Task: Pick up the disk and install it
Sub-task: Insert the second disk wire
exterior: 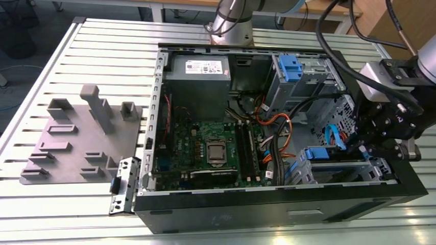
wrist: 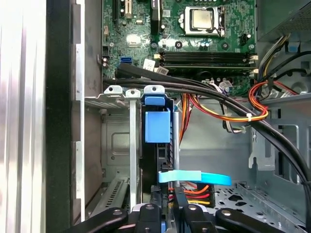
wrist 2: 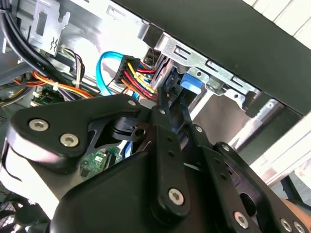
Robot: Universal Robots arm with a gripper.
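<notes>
Overhead first, exterior view. Open computer case (exterior: 272, 132) lies on its side on a slatted table (exterior: 41, 66); motherboard (exterior: 211, 148) faces up, grey power supply (exterior: 199, 79) toward the far end. Gripper (exterior: 368, 150) hangs low inside the case at the exterior view's right, over a drive cage (exterior: 340, 168) by the near wall. A blue tab (exterior: 320, 153) shows at the cage top, just beside the fingers. A second blue-latched bay (exterior: 289, 69) sits at the far right corner. Grey fixture block (exterior: 75, 138) lies well apart on the table's left.

Second wrist view. Black gripper links (wrist 2: 165, 160) crowd the picture. Fingertips reach toward a blue plastic piece (wrist 2: 190, 82) under the cage's metal rail (wrist 2: 204, 60); red-yellow power leads (wrist 2: 133, 73) and a blue data cable (wrist 2: 104, 73) run just beside.

First wrist view. The disk (wrist: 158, 141) stands on edge in the cage slot, its blue rail end facing the camera, a metal divider (wrist: 132, 145) beside it. Finger pads (wrist: 167, 206) sit either side of its near edge, narrowly set, seemingly clamped on it, though contact itself is hard to confirm. The blue ribbon (wrist: 194, 177) crosses just above the fingers.

Judgement: disk is mostly into its slot, edge-on because the bay takes it that way; the grip stays at the outer end so the fingers keep clear of the cage walls. Seating looks close to done.
</notes>
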